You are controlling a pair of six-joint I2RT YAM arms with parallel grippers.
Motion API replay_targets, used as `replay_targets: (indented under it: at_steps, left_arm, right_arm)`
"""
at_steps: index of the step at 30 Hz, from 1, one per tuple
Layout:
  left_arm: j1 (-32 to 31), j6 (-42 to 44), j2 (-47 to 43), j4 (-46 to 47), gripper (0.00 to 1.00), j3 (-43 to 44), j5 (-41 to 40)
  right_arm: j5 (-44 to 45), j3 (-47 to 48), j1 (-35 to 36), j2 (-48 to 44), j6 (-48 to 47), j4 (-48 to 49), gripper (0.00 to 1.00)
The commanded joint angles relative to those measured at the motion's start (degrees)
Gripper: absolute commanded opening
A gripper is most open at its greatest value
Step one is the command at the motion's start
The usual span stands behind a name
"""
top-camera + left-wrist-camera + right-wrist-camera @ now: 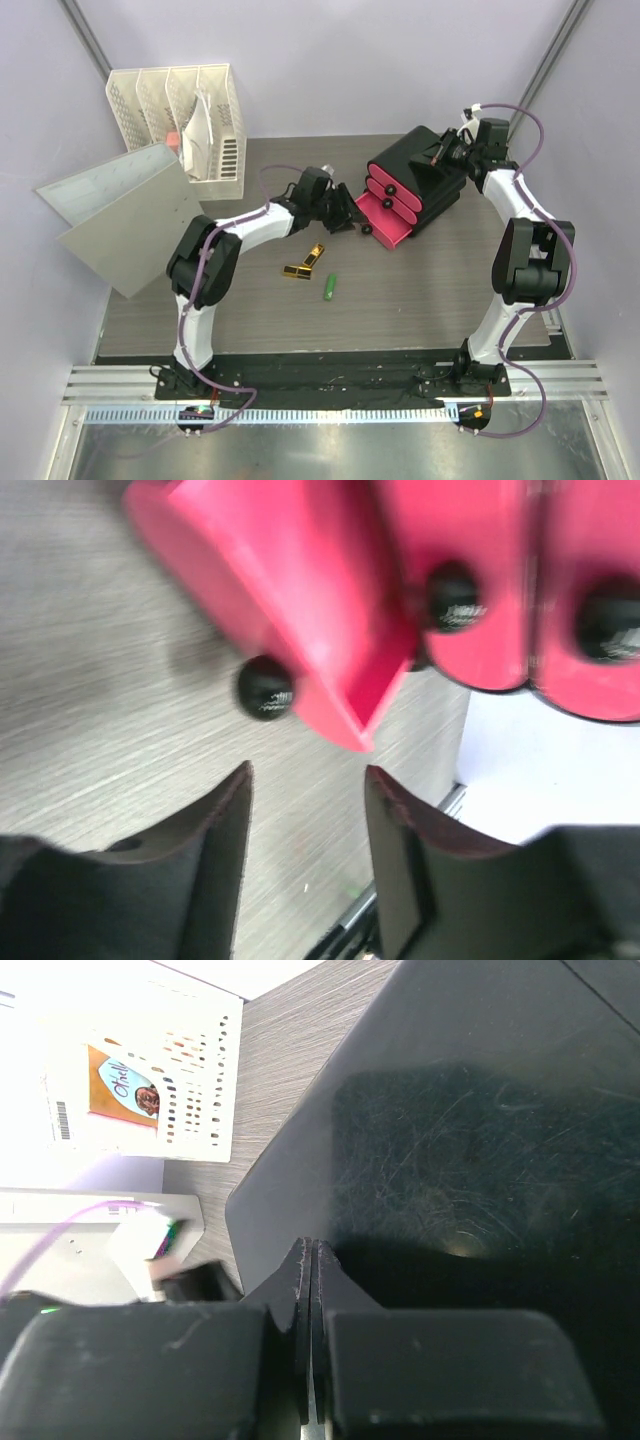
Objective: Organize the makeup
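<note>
Two gold-black lipsticks (315, 255) (297, 270) and a green stick (329, 287) lie on the table in front of the black organizer (425, 160). Its lowest pink drawer (392, 222) is pulled out. My left gripper (346, 221) hovers just left of that drawer, open and holding nothing. In the left wrist view the fingertips (240, 790) stand apart over bare table, just short of the drawer's corner (350, 705) and its black knob (265, 688). My right gripper (312, 1252) is shut, with its tips resting on the organizer's black top (480, 1110). No other makeup shows.
A white slotted file rack (185, 115) stands at the back left, with grey boards (120, 210) leaning beside it. Two closed pink drawers (560, 570) sit above the open one. The table's back edge lies close behind the organizer.
</note>
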Motion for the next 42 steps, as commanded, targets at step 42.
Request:
replay_targets:
  at_steps: [42]
  left_arm:
    - [-2.9, 34.8, 1.2, -44.7, 0.37, 10.0, -21.1]
  right_arm:
    - [6.4, -5.5, 0.5, 6.3, -5.0, -15.7, 0.01]
